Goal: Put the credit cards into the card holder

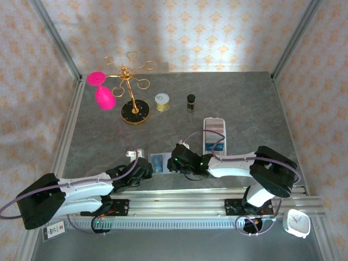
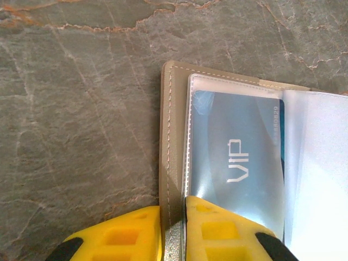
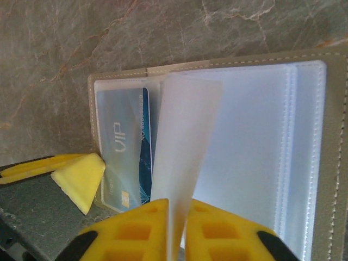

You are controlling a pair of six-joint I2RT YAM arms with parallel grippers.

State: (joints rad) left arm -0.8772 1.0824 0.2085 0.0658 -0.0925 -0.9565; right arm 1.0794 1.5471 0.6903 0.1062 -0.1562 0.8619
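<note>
Grey marble tabletop (image 1: 244, 109), floral wallpaper all round, and we've got the card holder (image 1: 157, 162) lying open near the front edge, right between our two arms. Our left gripper (image 2: 174, 236) is clamped on the holder's stitched grey-green cover at its outer edge, pinning it flat. Our right gripper (image 3: 176, 231) is pinched onto one clear sleeve (image 3: 185, 141) and holds that leaf up off the others, so the pocket behind it is exposed.

Progress-wise, one blue VIP card (image 2: 236, 157) already sits in the first sleeve, just beside the left cover. That's one done, as far as we can see. The pockets on the right side look pale, see-through and empty. Further back on the table, the white tray (image 1: 214, 120) holds what look like more credit cards (image 1: 213, 133) with bluish faces, too small to count from above.

We'd say we're somewhere in the early part: holder open, one card in, next pocket being spread. The rest need fetching and sliding in. Neither gripper carries a card right now, so one of them will probably have to let go first.
</note>
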